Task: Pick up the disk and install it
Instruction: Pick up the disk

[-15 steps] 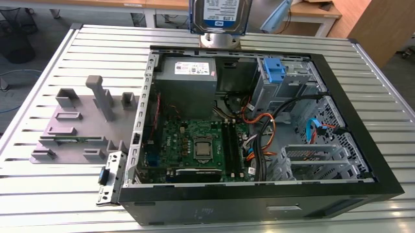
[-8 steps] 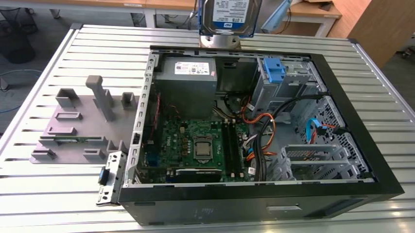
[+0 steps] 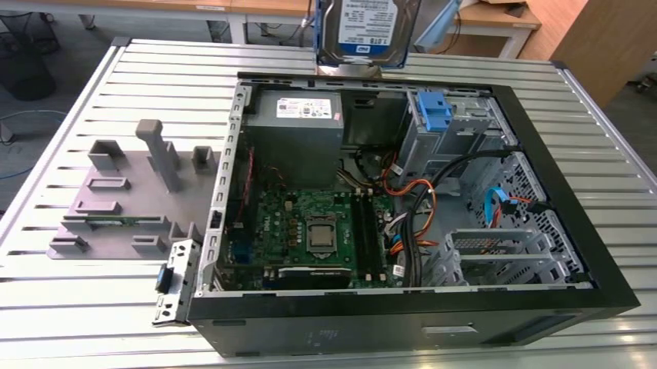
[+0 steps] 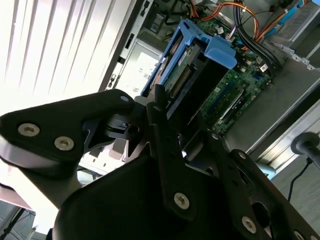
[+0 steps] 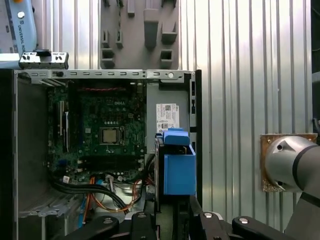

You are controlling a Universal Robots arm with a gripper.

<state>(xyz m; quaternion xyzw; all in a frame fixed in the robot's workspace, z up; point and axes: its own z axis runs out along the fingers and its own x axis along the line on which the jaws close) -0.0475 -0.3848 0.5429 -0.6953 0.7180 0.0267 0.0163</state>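
Nearest the wrist cameras, the claw (image 5: 175, 210) is closed on the disk (image 5: 179, 172), its black fingers (image 4: 160, 125) pinching the blue-framed drive edge-on. The disk is off the counter and held in the air. In the exterior view it hangs upright above the far rim of the computer case (image 3: 575, 254), with its white-and-blue label facing the camera.

Below it the case lies open on its side. A green motherboard (image 3: 313, 227) covers the case floor, and orange and black cables (image 3: 416, 196) run beside it toward a metal drive cage (image 3: 503, 257). A grey power supply (image 3: 298, 115) with a white sticker sits at the far end of the case. Beside it a narrow blue bracket (image 3: 436, 111) stands upright in a bay.

Outside the case, on the exterior view's left, a grey fixture plate (image 3: 123, 200) with upright blocks rests on the slatted metal counter (image 3: 82, 315).
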